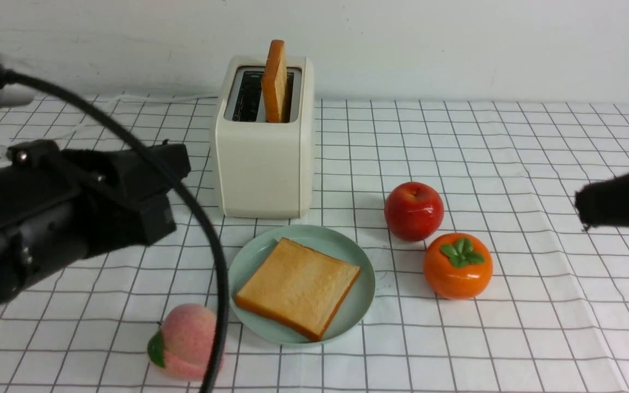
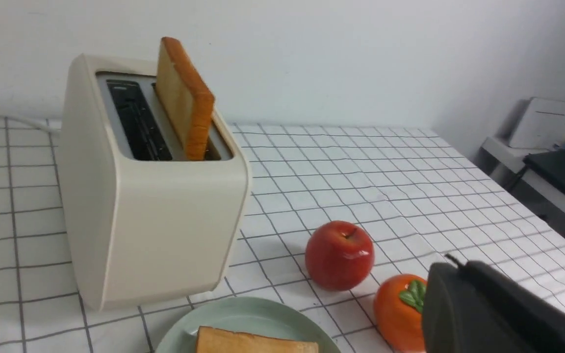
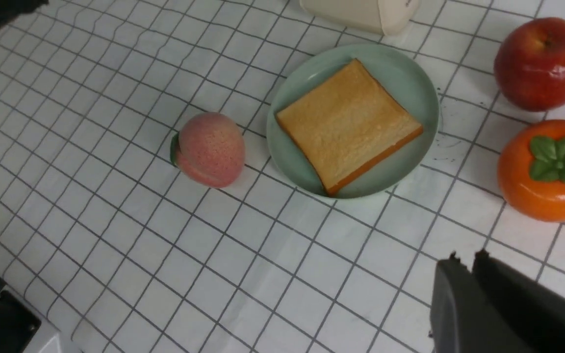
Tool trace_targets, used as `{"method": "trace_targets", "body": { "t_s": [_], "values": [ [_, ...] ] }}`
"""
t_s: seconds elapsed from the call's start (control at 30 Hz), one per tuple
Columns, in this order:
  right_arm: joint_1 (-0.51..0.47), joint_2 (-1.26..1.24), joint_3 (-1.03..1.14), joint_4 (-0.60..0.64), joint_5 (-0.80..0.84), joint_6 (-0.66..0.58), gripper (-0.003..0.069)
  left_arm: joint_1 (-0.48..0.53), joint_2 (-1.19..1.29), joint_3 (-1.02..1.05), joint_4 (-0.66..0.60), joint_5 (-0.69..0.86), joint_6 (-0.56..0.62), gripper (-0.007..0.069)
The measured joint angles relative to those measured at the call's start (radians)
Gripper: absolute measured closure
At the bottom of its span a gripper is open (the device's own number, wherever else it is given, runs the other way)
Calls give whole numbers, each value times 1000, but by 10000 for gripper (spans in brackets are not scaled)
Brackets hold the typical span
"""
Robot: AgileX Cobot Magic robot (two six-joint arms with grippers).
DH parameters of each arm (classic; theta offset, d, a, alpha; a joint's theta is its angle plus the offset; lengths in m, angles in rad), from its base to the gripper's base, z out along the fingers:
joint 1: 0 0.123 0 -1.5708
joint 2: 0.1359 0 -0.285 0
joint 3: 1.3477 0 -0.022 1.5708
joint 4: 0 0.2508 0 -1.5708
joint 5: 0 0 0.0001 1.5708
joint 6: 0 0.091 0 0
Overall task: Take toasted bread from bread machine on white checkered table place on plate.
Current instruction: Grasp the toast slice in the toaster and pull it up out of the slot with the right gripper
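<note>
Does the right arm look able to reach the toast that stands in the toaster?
Probably yes. The upright toast sticks well out of the toaster, with open space above it. The apple and persimmon lie low in between, so the right gripper should pass over them.

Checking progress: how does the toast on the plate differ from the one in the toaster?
The plated toast lies flat, face up, on the plate; the other toast stands upright, partly sunk in a slot of the toaster. Both are golden with darker brown crust.
</note>
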Motion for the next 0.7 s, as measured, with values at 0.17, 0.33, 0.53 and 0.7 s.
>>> {"method": "trace_targets", "body": {
  "t_s": [0.17,0.33,0.53,0.7],
  "values": [
    [79,139,-132,4,15,-9,613,0,-98,44,23,26,-3,638],
    [264,351,-360,-107,-33,68,613,0,-207,117,63,68,-4,638],
    [383,578,-611,-289,-112,242,596,0,-251,125,78,70,-4,638],
    [408,794,-859,-386,-141,393,508,0,-277,125,112,77,-4,638]
  ]
}}
